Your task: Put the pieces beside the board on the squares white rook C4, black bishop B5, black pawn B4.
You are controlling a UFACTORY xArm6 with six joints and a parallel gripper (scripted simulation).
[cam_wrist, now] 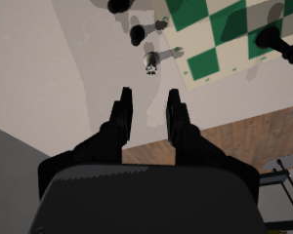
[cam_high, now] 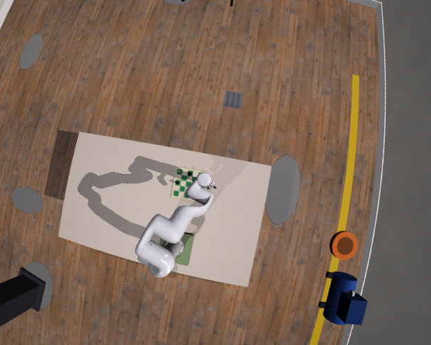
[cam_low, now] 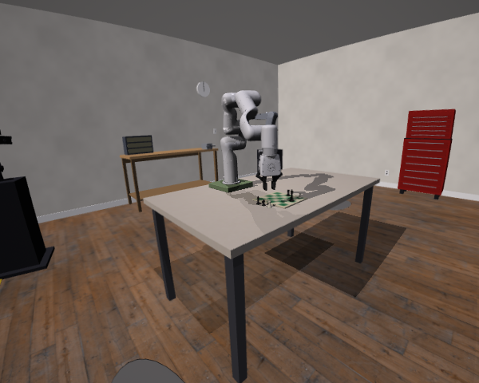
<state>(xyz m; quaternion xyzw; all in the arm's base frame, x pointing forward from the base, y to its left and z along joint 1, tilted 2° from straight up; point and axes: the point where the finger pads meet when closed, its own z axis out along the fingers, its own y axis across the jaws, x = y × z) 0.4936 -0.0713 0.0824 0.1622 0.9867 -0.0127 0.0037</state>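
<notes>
The green and cream chessboard [cam_wrist: 225,34] lies on the table; it also shows in the exterior view [cam_low: 282,199] and from above [cam_high: 186,183]. The white rook [cam_wrist: 150,62] stands on the table beside the board's edge. Two black pieces [cam_wrist: 137,34] [cam_wrist: 118,5] stand in a row beyond it; I cannot tell which is the bishop and which the pawn. My gripper [cam_wrist: 149,99] hangs above the table a little short of the rook, with its fingers partly apart and nothing between them. It shows above the board's near side in the exterior view [cam_low: 268,183].
A black piece [cam_wrist: 273,41] stands on the board near its edge, and other black pieces stand at the board's far side [cam_low: 289,192]. The table's edge and the wooden floor lie just behind the fingers. The arm's green base plate [cam_low: 230,185] sits on the table.
</notes>
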